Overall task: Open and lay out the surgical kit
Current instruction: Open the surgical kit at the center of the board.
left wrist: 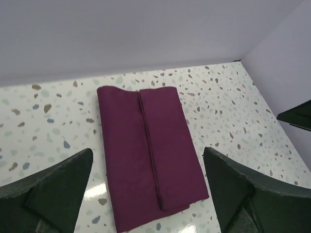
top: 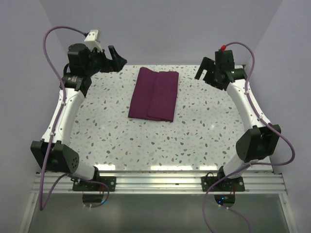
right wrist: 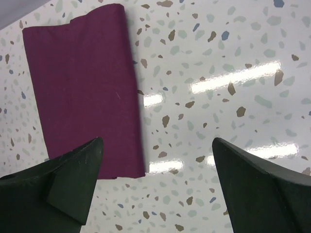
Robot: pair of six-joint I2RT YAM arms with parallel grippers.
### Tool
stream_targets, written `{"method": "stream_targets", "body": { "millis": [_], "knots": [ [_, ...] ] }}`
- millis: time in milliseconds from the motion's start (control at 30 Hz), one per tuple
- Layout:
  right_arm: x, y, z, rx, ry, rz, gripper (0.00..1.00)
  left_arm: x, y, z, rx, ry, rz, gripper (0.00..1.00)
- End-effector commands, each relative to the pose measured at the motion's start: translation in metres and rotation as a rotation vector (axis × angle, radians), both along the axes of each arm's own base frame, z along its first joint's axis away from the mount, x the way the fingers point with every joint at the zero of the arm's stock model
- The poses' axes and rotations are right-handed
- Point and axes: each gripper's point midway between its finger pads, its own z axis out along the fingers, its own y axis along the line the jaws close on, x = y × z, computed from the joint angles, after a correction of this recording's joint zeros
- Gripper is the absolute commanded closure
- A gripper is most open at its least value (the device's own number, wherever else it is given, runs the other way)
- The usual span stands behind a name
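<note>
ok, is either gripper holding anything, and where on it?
Nothing held. Left gripper and right gripper are both open, neither touching the folded purple wrap.

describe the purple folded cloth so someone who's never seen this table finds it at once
On the white speckled terrazzo table, look toward the far wall, midway between the left gripper and the right gripper. There lies a dark plum folded cloth wrap, a flat rectangle with a lengthwise fold seam. It is the only solid dark patch against the pale speckles.

Plum cloth wrap (top: pixel 154 94) — matt, soft weave; speckled terrazzo-look table (top: pixel 112 131) — smooth, glossy, mirroring lamp glare.
</note>
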Motion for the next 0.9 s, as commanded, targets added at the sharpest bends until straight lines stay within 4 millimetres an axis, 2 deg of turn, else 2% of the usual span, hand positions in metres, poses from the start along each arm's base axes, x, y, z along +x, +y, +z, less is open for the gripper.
{"method": "stream_targets", "body": {
  "millis": [0, 33, 67, 100, 133, 167, 200, 233, 267, 300, 367, 400, 467, 500, 533, 567, 600, 733, 867],
  "knots": [
    [0.002, 0.008, 0.022, 0.109, -0.069, -0.032, 0.02, -0.005, 0.008, -0.005, -0.116, 0.12, 0.076, 0.0],
    [0.007, 0.016, 0.021, 0.156, -0.072, -0.023, 0.02, -0.008, 0.004, -0.016, -0.163, 0.164, 0.059, 0.0],
    [0.011, 0.028, 0.03, 0.192, -0.097, 0.047, 0.02, -0.013, -0.001, -0.058, -0.214, 0.262, 0.014, 0.0],
    [0.015, 0.043, 0.038, 0.229, -0.121, 0.131, 0.02, -0.007, -0.017, -0.059, -0.314, 0.253, -0.093, 0.0],
    [0.018, 0.062, 0.037, 0.259, -0.108, 0.196, 0.02, -0.018, -0.031, -0.073, -0.363, 0.334, -0.194, 0.0],
    [0.016, 0.069, 0.031, 0.233, -0.073, 0.221, 0.02, -0.019, -0.034, -0.089, -0.371, 0.39, -0.181, 0.0],
    [0.017, 0.092, 0.058, 0.208, -0.118, 0.281, 0.02, -0.023, -0.032, -0.083, -0.359, 0.358, -0.161, 0.0],
    [0.02, 0.098, 0.03, 0.114, -0.031, 0.309, 0.02, -0.019, -0.022, -0.081, -0.337, 0.322, -0.083, 0.0],
    [0.02, 0.11, 0.033, 0.08, -0.033, 0.342, 0.02, -0.021, -0.016, -0.083, -0.326, 0.307, -0.045, 0.0],
    [0.017, 0.136, 0.05, 0.068, -0.073, 0.392, 0.02, -0.026, -0.01, -0.076, -0.31, 0.285, -0.012, 0.0],
    [0.019, 0.155, 0.035, 0.062, -0.048, 0.39, 0.02, -0.023, 0.002, -0.081, -0.277, 0.306, 0.068, 0.0],
    [0.013, 0.174, 0.028, 0.061, -0.031, 0.416, 0.02, -0.027, 0.008, -0.094, -0.255, 0.361, 0.106, 0.0],
    [0.0, 0.194, -0.002, -0.023, 0.078, 0.444, 0.02, -0.037, 0.011, -0.102, -0.234, 0.388, 0.123, 0.01],
    [0.006, 0.206, -0.004, -0.036, 0.065, 0.45, 0.02, -0.041, 0.012, -0.102, -0.233, 0.386, 0.129, 0.01],
    [-0.004, 0.207, -0.018, -0.09, 0.127, 0.469, 0.03, -0.045, 0.014, -0.102, -0.229, 0.377, 0.136, 0.01],
    [0.0, 0.215, -0.032, -0.12, 0.149, 0.473, 0.04, -0.05, 0.016, -0.108, -0.224, 0.385, 0.148, 0.01],
    [-0.008, 0.226, -0.04, -0.134, 0.168, 0.496, 0.05, -0.058, 0.018, -0.1, -0.219, 0.357, 0.153, 0.01],
    [-0.023, 0.239, -0.079, -0.208, 0.252, 0.502, 0.07, -0.077, 0.029, -0.106, -0.177, 0.361, 0.199, 0.01],
    [-0.023, 0.244, -0.11, -0.264, 0.299, 0.499, 0.1, -0.095, 0.038, -0.114, -0.132, 0.373, 0.236, 0.01]
  ]
}}
